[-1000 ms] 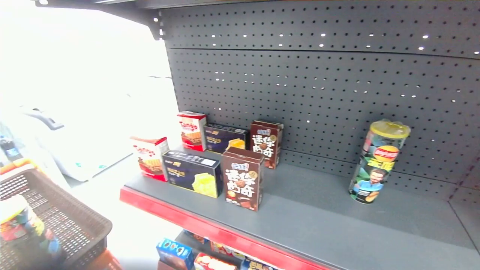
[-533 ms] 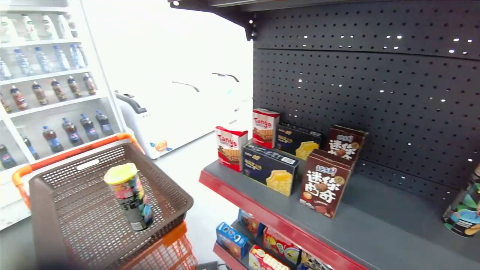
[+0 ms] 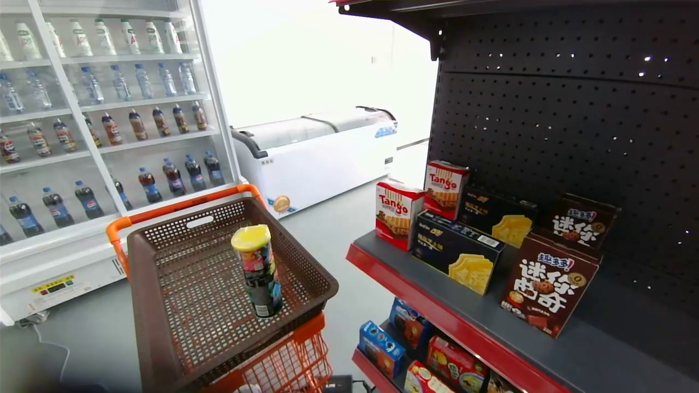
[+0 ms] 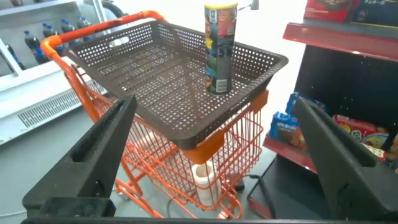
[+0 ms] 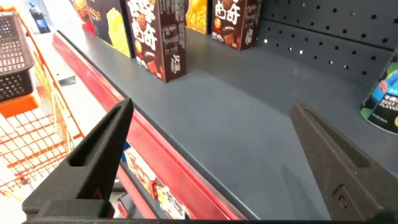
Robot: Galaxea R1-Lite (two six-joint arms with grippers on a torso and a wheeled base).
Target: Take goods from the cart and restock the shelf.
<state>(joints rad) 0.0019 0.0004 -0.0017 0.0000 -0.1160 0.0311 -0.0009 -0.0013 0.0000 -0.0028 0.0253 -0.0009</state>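
Note:
A chip can (image 3: pixel 256 271) with a yellow lid stands upright in the brown basket (image 3: pixel 144 305) of the orange cart. My left gripper (image 4: pixel 214 168) is open and holds nothing; it sits a short way off from the basket (image 4: pixel 186 134), with the can (image 4: pixel 219 46) beyond it. My right gripper (image 5: pixel 211 168) is open above a bare stretch of the grey shelf (image 5: pixel 236 118). A second chip can (image 5: pixel 384 96) stands at the back of that shelf. The shelf (image 3: pixel 573 355) has a red front edge.
Red-white wafer boxes (image 3: pixel 397 213), dark blue boxes (image 3: pixel 456 251) and brown boxes (image 3: pixel 549 286) stand in rows on the shelf's left part. Goods fill the lower shelf (image 3: pixel 382 346). A drinks fridge (image 3: pixel 98 109) and a chest freezer (image 3: pixel 317 153) stand behind the cart.
The head camera has swung to the left: the cart, fridge and freezer came into view and the shelf's chip can left the picture. The things themselves have not moved.

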